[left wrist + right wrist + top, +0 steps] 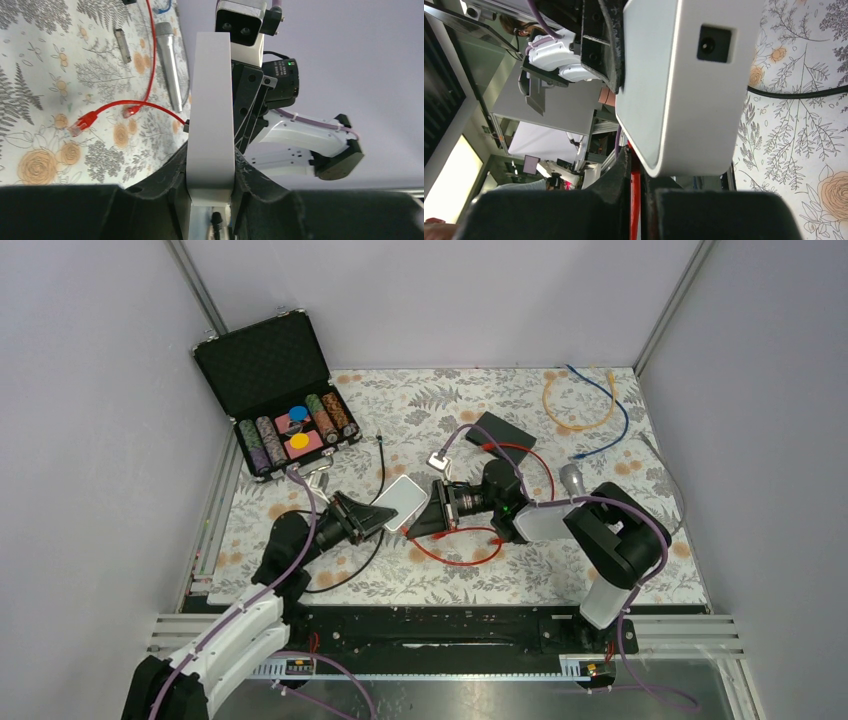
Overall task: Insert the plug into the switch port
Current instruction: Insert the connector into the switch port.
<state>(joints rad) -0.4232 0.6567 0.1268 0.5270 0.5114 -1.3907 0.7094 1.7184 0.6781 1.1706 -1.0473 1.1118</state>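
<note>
My left gripper (375, 515) (210, 175) is shut on the white switch (403, 502) (212, 110), holding it on edge above the table. My right gripper (435, 512) (636, 170) is shut on the red cable (635, 200) just behind its plug and is pressed against the switch's far side. The plug and the port are hidden between the fingers and the switch (684, 85). A round power socket (714, 45) shows on the face towards the right wrist camera. The red cable (455, 558) loops onto the table, and its other end (82, 122) lies loose there.
An open case of poker chips (275, 390) stands at the back left. A black box (505, 430), orange and blue cables (585, 400) and a silver microphone (572, 480) lie at the back right. A black cable (370, 540) runs under the left arm.
</note>
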